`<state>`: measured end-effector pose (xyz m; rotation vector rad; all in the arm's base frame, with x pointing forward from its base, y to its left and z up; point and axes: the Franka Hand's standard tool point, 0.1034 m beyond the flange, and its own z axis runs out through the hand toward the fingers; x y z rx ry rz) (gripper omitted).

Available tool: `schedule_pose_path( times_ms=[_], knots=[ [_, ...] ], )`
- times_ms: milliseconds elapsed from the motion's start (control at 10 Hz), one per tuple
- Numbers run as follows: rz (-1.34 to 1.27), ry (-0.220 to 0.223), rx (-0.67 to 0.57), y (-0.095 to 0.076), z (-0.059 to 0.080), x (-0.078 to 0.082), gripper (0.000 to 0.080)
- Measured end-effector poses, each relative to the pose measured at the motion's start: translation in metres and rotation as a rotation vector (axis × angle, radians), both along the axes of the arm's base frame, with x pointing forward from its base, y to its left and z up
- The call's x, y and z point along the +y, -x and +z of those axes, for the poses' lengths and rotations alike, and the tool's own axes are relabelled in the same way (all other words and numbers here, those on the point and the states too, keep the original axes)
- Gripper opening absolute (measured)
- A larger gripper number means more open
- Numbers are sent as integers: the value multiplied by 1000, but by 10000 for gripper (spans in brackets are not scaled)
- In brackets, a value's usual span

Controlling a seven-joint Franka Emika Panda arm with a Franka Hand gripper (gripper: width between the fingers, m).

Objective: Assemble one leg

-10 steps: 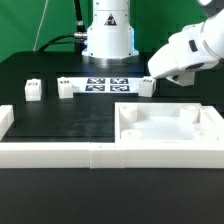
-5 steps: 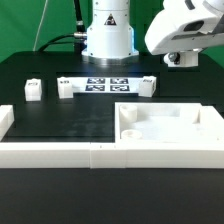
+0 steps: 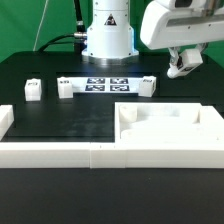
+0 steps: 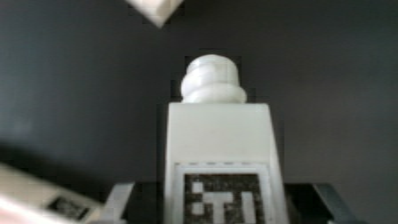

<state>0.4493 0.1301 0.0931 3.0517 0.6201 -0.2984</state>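
My gripper (image 3: 184, 66) hangs in the air at the exterior view's upper right, shut on a leg (image 3: 181, 68), a small white block with a black-and-white tag. In the wrist view the leg (image 4: 221, 130) points away from the camera, its rounded peg at the far end and its tag near the dark fingers (image 4: 128, 203), which press it from both sides; my gripper (image 4: 222, 208) is centred on it. Three more legs (image 3: 33, 89) (image 3: 67, 87) (image 3: 147, 84) stand on the black table.
The marker board (image 3: 105, 85) lies between the standing legs. A large white square panel (image 3: 170, 128) with raised corners lies below the gripper at the front right. A long white wall (image 3: 50, 152) runs along the front. The robot base (image 3: 107, 35) stands at the back.
The gripper has risen from the table at the exterior view's right and now holds a leg clear of the surface, above the far edge of the panel.
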Motion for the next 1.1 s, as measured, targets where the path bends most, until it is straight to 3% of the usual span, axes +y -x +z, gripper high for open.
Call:
schedule_pose_path(
  times_ms=[200,600,800,1100],
  knots=[
    [13,-58,-142,-31,15,-6,287],
    [42,-151,-476,-39,14,-14,287],
    [47,-147,-472,-58,19,-17,287],
    [44,-156,-482,-111,30,-8,287]
  ],
)
